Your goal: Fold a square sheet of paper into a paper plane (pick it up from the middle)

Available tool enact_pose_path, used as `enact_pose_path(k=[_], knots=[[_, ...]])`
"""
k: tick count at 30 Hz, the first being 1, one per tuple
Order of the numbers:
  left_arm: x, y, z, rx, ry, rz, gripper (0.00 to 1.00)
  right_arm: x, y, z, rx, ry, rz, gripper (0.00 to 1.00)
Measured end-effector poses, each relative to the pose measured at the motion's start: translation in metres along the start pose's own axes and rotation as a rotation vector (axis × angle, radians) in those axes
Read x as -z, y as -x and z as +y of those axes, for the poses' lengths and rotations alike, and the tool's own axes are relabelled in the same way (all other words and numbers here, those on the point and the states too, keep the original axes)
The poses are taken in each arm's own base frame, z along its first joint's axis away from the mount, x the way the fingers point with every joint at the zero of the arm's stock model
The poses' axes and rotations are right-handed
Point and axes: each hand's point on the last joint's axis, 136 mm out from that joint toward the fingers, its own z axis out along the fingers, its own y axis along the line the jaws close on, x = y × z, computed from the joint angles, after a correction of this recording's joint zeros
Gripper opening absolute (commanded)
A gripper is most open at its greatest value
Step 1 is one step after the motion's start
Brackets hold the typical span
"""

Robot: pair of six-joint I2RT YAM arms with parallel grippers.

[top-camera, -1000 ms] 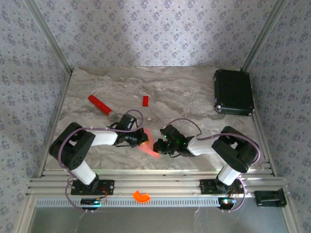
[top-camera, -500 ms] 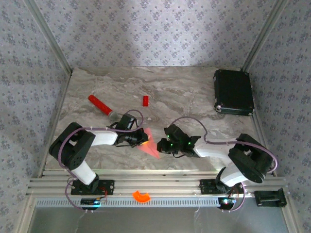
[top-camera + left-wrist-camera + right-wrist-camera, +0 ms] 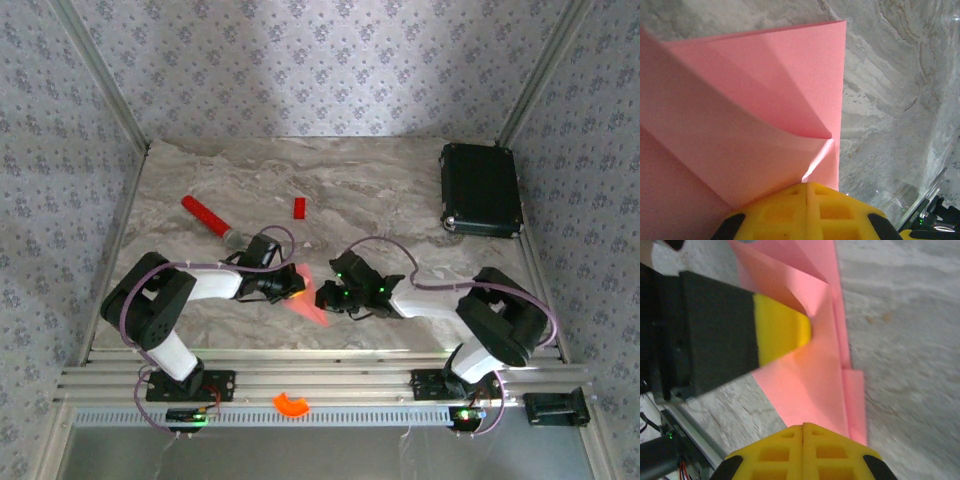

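Observation:
The square sheet of paper (image 3: 312,305) is now a creased salmon-pink folded shape near the table's front, between the two arms. My left gripper (image 3: 296,287) is shut on its left part. In the left wrist view a raised pink flap (image 3: 765,100) runs into the closed yellow tips (image 3: 807,186). My right gripper (image 3: 328,296) is shut, its tips (image 3: 803,427) resting over the paper's near edge (image 3: 815,385). I cannot tell whether it pinches the paper. The left gripper's yellow finger (image 3: 782,332) reaches into the fold from the left.
A red stick with a grey tip (image 3: 207,217) lies at the left and a small red block (image 3: 298,207) near the middle. A black case (image 3: 481,189) sits at the back right. An orange piece (image 3: 292,404) rests on the front rail.
The right arm has swung its elbow out and back, and its gripper has lifted slightly. The left gripper has stayed in place with the paper.

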Motion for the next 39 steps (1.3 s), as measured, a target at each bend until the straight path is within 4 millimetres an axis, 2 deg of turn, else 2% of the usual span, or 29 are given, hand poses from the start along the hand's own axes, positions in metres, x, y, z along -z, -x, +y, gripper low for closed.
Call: enact_pose_path(k=[4, 7, 14, 19, 23, 32, 36, 39], knots=[[0.000, 0.000, 0.000, 0.000, 0.000, 0.000, 0.00, -0.015, 0.006, 0.003, -0.003, -0.005, 0.014, 0.00], [0.000, 0.000, 0.000, 0.000, -0.001, 0.000, 0.00, -0.027, -0.001, -0.013, -0.019, -0.053, 0.039, 0.00], [0.004, 0.000, -0.003, -0.008, -0.001, -0.001, 0.01, -0.029, -0.007, -0.015, -0.029, -0.023, 0.005, 0.00], [0.017, -0.003, -0.024, -0.053, -0.039, -0.018, 0.00, -0.032, -0.021, -0.007, -0.011, -0.014, 0.014, 0.00], [0.016, -0.013, -0.035, -0.096, -0.053, -0.005, 0.00, -0.033, -0.027, -0.005, -0.012, -0.011, 0.018, 0.00], [0.010, -0.016, -0.008, -0.064, 0.006, 0.002, 0.00, -0.027, -0.032, -0.009, -0.021, -0.008, 0.021, 0.00], [0.012, 0.002, 0.013, -0.018, 0.030, -0.016, 0.00, -0.027, -0.032, -0.009, -0.020, -0.007, 0.022, 0.00], [0.016, 0.011, 0.018, -0.007, 0.010, -0.006, 0.00, -0.027, -0.032, -0.009, -0.020, -0.008, 0.022, 0.00]])
